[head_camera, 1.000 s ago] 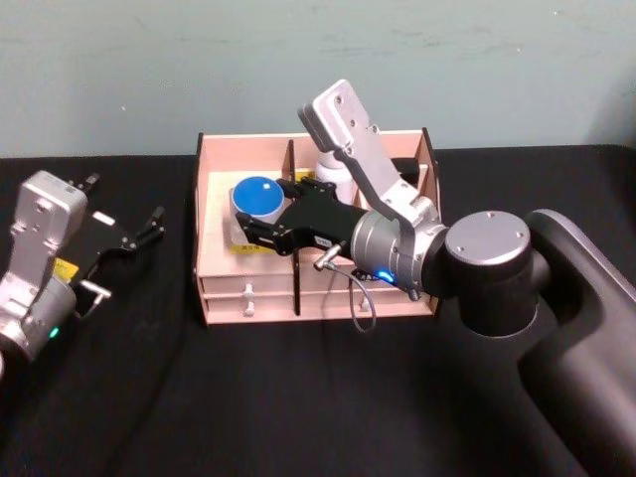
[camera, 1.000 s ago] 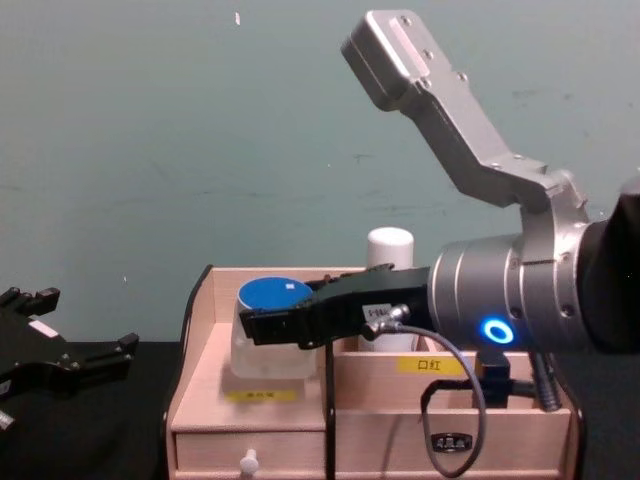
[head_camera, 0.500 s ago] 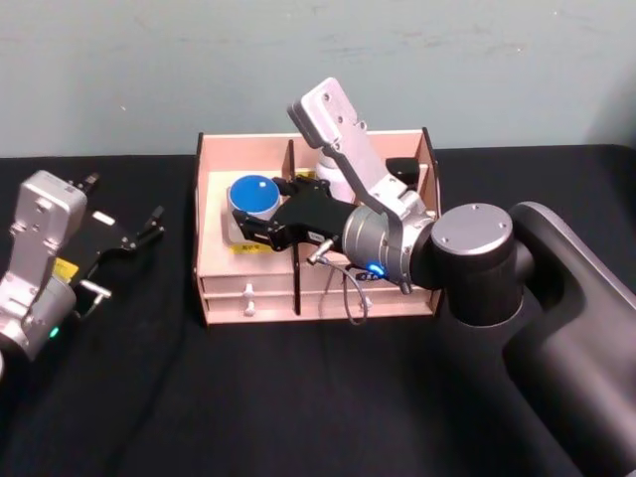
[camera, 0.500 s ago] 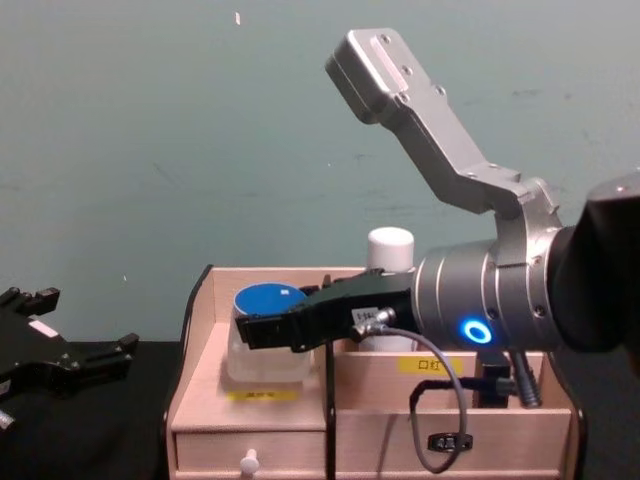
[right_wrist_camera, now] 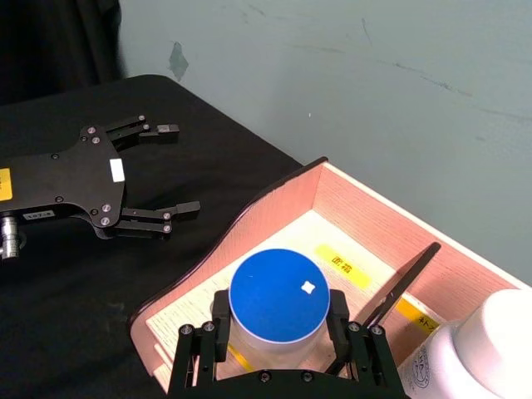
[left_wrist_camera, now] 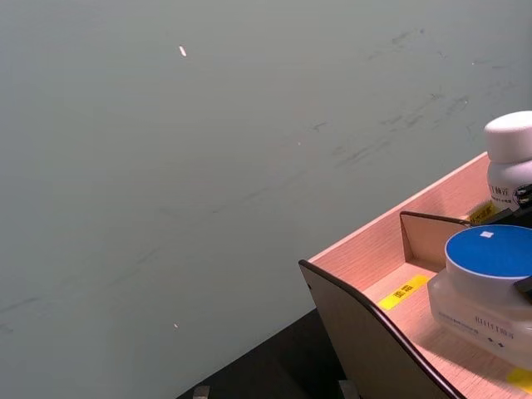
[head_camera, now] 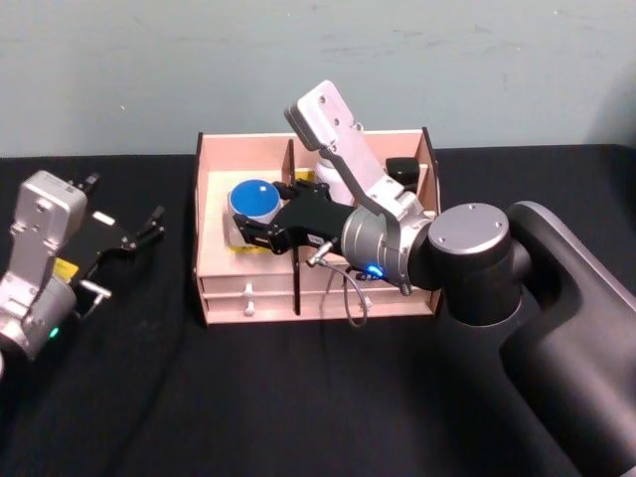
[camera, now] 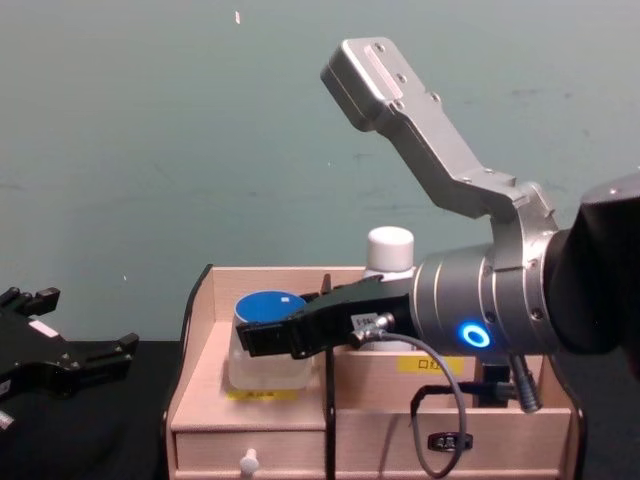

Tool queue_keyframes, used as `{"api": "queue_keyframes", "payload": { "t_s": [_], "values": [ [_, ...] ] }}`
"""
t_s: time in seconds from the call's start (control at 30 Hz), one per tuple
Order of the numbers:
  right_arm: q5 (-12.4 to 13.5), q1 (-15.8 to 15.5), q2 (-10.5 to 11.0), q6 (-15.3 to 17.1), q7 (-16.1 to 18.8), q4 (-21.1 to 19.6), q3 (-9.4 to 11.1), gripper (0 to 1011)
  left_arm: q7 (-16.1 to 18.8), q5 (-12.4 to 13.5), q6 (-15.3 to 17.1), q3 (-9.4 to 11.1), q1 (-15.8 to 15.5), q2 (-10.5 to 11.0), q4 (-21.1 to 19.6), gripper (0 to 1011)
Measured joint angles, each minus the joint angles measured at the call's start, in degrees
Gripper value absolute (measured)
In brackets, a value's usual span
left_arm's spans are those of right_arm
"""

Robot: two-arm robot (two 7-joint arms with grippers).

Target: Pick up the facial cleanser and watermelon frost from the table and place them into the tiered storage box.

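A clear jar with a blue lid (head_camera: 253,196) (camera: 268,310) sits low in the left compartment of the tiered storage box (head_camera: 214,290) (camera: 200,420). My right gripper (head_camera: 260,211) (right_wrist_camera: 278,320) reaches in from the right and is shut on the jar, one finger on each side. A white-capped bottle (camera: 390,248) (right_wrist_camera: 490,341) stands upright in the compartment behind it. I cannot tell which one is the facial cleanser and which the watermelon frost. My left gripper (head_camera: 127,197) (right_wrist_camera: 179,169) is held open above the table, left of the box.
The box stands on a black tablecloth (head_camera: 248,397) against a pale green wall. A dark-edged divider (right_wrist_camera: 399,287) separates the jar's compartment from the bottle's. A small black item (head_camera: 402,167) lies in the back right compartment. A white-knobbed drawer (camera: 248,462) is at the box's front.
My right gripper has lowered the blue-lidded jar a little and shifted it left within the left compartment. The left arm has not moved.
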Motion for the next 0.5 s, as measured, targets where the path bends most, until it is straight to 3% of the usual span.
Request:
{"api": "queue_keyframes", "payload": {
  "t_s": [0.13, 0.43, 0.5],
  "values": [
    [0.03, -0.02, 0.01, -0.04, -0.01, -0.05, 0.00, 730, 0.00, 0.00, 0.00, 0.00, 0.00, 0.00, 0.00, 1001],
    [0.09, -0.06, 0.06, -0.10, -0.02, -0.16, 0.00, 997, 0.00, 0.00, 0.00, 0.00, 0.00, 0.00, 0.00, 1001],
    [0.10, -0.07, 0.07, -0.11, -0.02, -0.17, 0.00, 1000, 0.00, 0.00, 0.00, 0.00, 0.00, 0.00, 0.00, 1001]
  ]
}}
